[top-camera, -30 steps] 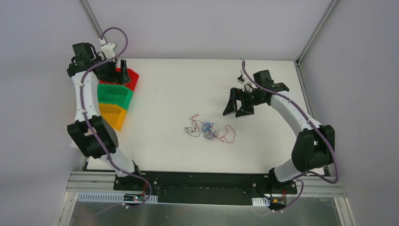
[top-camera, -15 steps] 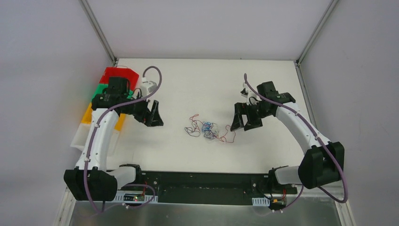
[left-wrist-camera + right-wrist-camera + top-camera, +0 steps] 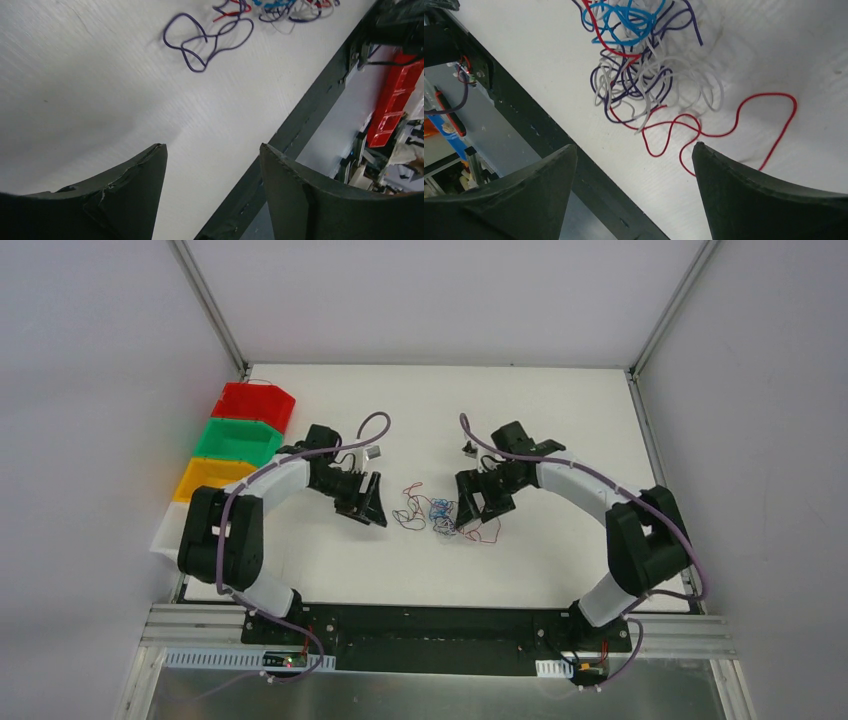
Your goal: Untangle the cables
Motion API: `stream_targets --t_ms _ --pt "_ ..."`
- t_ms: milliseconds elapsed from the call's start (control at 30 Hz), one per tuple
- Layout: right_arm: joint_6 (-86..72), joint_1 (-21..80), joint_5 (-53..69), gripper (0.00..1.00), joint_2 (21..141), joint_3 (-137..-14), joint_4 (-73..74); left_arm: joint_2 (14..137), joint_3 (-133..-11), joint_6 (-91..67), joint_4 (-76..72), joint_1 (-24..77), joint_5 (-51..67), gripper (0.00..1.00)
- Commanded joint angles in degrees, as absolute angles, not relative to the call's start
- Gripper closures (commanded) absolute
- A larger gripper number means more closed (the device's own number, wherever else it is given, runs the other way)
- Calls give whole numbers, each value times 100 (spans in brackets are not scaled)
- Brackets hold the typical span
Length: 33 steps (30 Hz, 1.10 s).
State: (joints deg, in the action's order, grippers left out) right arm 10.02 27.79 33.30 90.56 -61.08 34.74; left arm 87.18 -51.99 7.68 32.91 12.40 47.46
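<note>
Red-blue-purple cables [image 3: 441,516] between spread left claw [image 3: 373,512] and spread right claw [image 3: 474,512], both empty.

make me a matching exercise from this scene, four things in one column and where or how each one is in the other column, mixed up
Things
1. red bin
2. yellow bin
3. cables
4. right gripper

Places or states
a. open, at the tangle's right side
b. far end of the bin row
c. knotted together in the middle of the table
d. next to the green bin, on its near side

Pairs: 1-b, 2-d, 3-c, 4-a
</note>
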Motion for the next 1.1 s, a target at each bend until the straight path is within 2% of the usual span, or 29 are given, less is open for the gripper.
stream_targets --t_ms 0,300,367,467,533,600,767,833,1067 --pt "906 3159 2988 12 9500 -6573 2847 9096 -5141 -383 1917 1289 4947 32" --pt "1194 3490 2526 12 10514 -7412 2832 10236 -5432 -1429 1277 1555 4596 45" --pt "1197 3510 2516 13 10681 -7489 2822 10514 -5634 -1621 1231 1576 4661 51" --pt "1197 3536 2428 19 10918 -7564 2868 10708 -5837 -1763 1212 1600 4683 70" --pt "1232 3538 2331 27 11002 -7563 2918 10691 -5903 -1758 1211 1601 4779 84" --pt "1248 3525 2196 45 11059 -7550 3027 10542 -6004 -1687 1393 1580 4911 100" --pt "1377 3246 1935 87 10910 -7392 3608 9497 -6005 -1472 2314 1022 4802 100" --pt "1483 3055 1797 100 10757 -7270 3805 9079 -6046 -1227 2855 613 4547 100" --pt "2082 1974 1433 100 10275 -6990 4613 8294 -6637 229 4707 -956 3342 100"
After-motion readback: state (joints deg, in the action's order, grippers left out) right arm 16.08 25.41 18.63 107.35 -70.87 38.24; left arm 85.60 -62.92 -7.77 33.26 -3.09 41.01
